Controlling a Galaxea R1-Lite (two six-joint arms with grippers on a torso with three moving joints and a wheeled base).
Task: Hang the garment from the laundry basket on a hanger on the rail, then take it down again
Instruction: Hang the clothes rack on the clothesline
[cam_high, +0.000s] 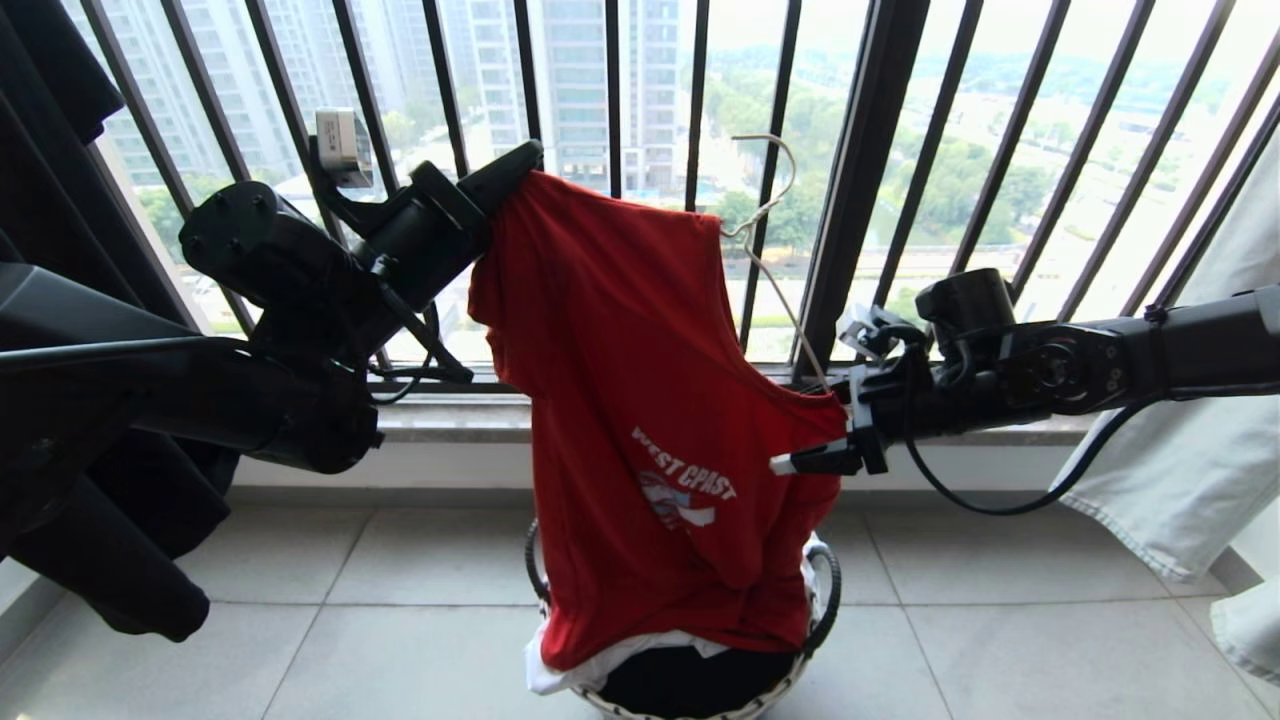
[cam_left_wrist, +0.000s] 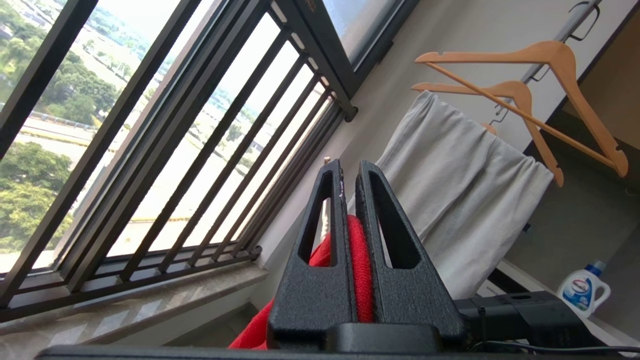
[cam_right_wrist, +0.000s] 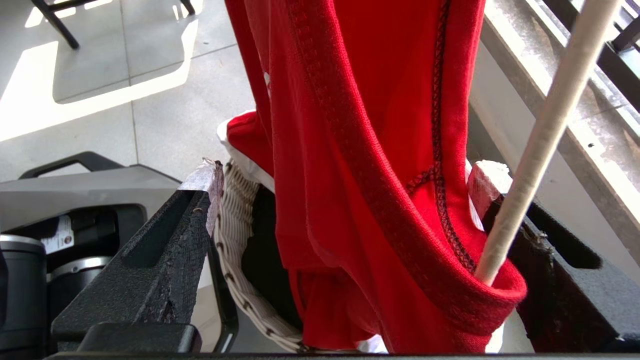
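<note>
Garment, the red T-shirt with the white chest print, hangs in mid-air between the two arms, its upper corner pinched tight in the narrowly closed left gripper up by the window bars, red cloth squeezed between that gripper's fingers. Lower and to the right, the right gripper stands spread wide at the shirt's far edge, the hemmed cloth and the lower end of the hanger lying between its fingers without being clamped. The thin off-white hanger runs up inside the shirt, its hook showing above the cloth against the bars. The shirt's tail trails into the laundry basket on the floor below, over a white and a black piece of laundry. The risk, as I judge it: with the right jaws loose, the hanger could slip out of the shirt, or the cloth could slide off its arm. The left arm reaches up from the left, wrist angled toward the window; the right arm stretches in level from the right.
</note>
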